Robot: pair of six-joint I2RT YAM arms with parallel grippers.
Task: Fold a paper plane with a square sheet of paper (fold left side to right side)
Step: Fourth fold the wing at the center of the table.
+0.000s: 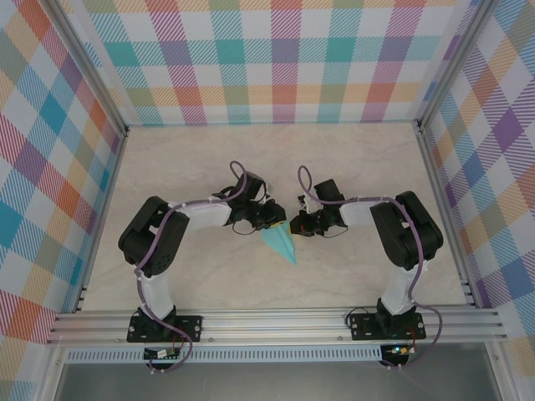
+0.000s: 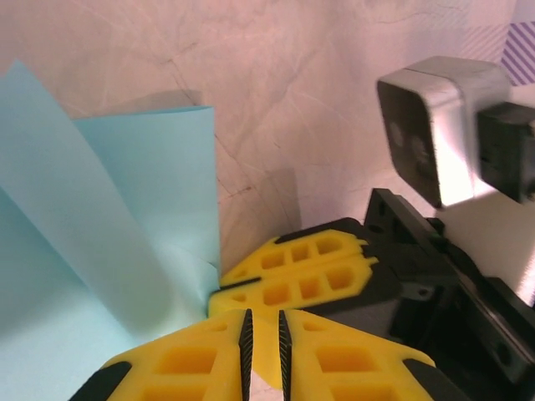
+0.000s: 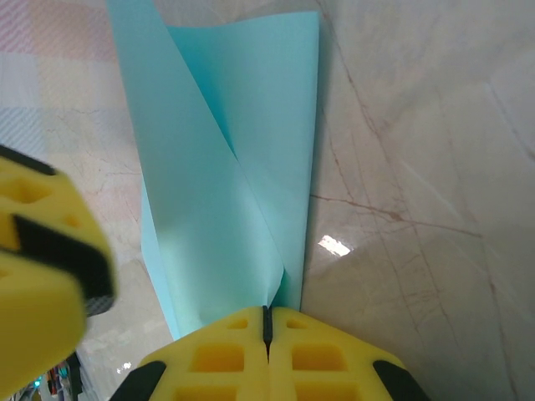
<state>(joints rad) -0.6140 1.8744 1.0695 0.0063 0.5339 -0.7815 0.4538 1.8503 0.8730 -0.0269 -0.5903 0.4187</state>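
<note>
The square sheet of paper is folded into a narrow turquoise dart, the paper plane (image 1: 282, 245), lying between the arms with its point toward the near edge. One flap (image 3: 192, 184) stands up off the lower layer (image 2: 100, 251). My right gripper (image 3: 268, 322) is shut at the wide end, with the paper's crease running into its tips. My left gripper (image 2: 263, 338) sits right beside it (image 1: 276, 220), its pads a narrow gap apart and no paper between them. The right gripper's yellow fingers (image 2: 292, 280) lie just beyond the left one's tips.
The paper rests on a pale marble-pattern table (image 1: 201, 159). Checked walls (image 1: 276, 58) close in the back and both sides. An aluminium rail (image 1: 276, 322) runs along the near edge. The right wrist's camera housing (image 2: 439, 125) hangs close to the left gripper.
</note>
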